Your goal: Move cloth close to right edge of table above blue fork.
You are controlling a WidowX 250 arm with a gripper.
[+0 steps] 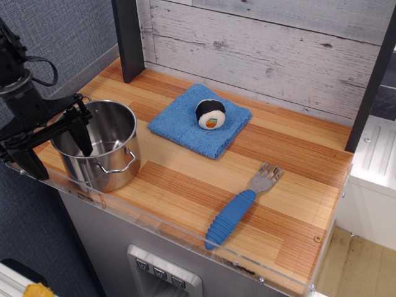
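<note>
Toward the far middle of the table (185,185) lies the cloth (199,119), folded flat, with a sushi roll (210,114) sitting on top. Well off to its left the gripper (59,148) hangs over the pot (102,145), its dark fingers (82,133) spread apart and holding nothing, one dipping inside the rim. Nearer and to the right of the cloth rests the fork (238,207), its handle pointing toward the near edge and its tines toward the far wall.
</note>
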